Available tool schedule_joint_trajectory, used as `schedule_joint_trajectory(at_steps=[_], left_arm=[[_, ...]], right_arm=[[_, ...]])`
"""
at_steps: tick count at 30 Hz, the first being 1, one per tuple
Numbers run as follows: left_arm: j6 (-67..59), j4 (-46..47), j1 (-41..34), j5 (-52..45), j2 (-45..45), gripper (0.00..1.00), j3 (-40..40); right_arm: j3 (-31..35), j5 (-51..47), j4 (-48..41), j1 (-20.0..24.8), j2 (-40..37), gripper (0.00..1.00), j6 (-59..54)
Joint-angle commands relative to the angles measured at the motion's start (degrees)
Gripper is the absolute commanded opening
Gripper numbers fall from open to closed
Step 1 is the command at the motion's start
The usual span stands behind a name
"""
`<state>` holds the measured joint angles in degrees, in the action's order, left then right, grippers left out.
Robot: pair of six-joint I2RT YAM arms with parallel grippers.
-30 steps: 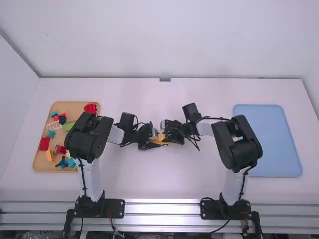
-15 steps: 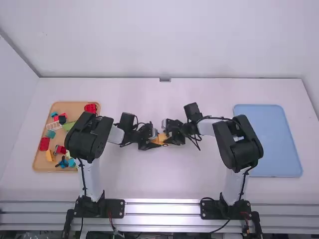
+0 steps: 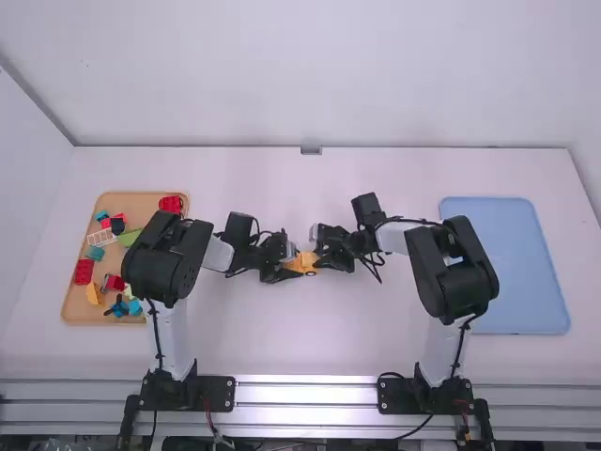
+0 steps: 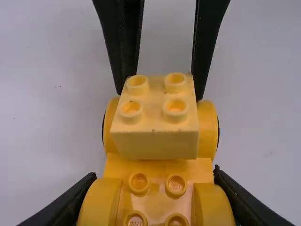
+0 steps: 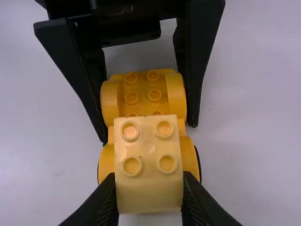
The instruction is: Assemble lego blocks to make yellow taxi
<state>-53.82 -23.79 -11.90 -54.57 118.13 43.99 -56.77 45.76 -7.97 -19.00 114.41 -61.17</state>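
In the high view, my left gripper (image 3: 292,268) and right gripper (image 3: 320,259) face each other over the table's middle, with the yellow car base (image 3: 305,265) between them. In the left wrist view, my left gripper (image 4: 156,175) is shut on one end of the base (image 4: 157,202), at its wheels. A pale yellow 2x2-stud block (image 4: 155,145) lies above the other wheel pair. My right gripper (image 5: 149,175) is shut on the sides of this block (image 5: 148,200) in the right wrist view. Whether its underside is fully seated on the base is hidden.
A wooden tray (image 3: 70,303) with several loose pieces, red, blue, green and yellow, stands at the left, partly under the left arm. At the right, beside the right arm, lies a light blue tray (image 3: 512,268).
My right gripper has shifted slightly to the right, showing more of the yellow between the grippers. The left arm has kept still.
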Motion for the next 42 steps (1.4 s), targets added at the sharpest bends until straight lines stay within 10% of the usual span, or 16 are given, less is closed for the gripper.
schedule_joint_trajectory(at_steps=[1,7,9,20,27,42], left_arm=[[0.46,1.25,-0.22,1.70,1.05,0.38,-0.87],[0.46,1.27,-0.22,1.70,1.05,0.38,-0.87],[0.46,1.27,-0.22,1.70,1.05,0.38,-0.87],[0.44,1.25,-0.22,1.70,1.03,0.38,-0.87],[0.46,1.29,-0.22,1.68,1.03,0.38,-0.87],[0.46,1.31,-0.22,1.70,1.05,0.37,-0.87]], right_arm=[[-0.59,-5.51,-0.17,-0.22,-0.52,0.24,0.04],[-0.59,-7.34,-0.46,-0.22,-0.52,0.34,0.09],[-0.59,-6.78,-0.15,-0.15,-0.52,0.55,0.13],[-0.59,6.36,-2.45,3.85,-5.44,0.57,-2.62],[-0.59,12.87,-2.45,4.35,-5.66,0.00,-6.62],[-0.66,-6.82,-1.01,-3.28,-1.36,0.00,-1.31]])
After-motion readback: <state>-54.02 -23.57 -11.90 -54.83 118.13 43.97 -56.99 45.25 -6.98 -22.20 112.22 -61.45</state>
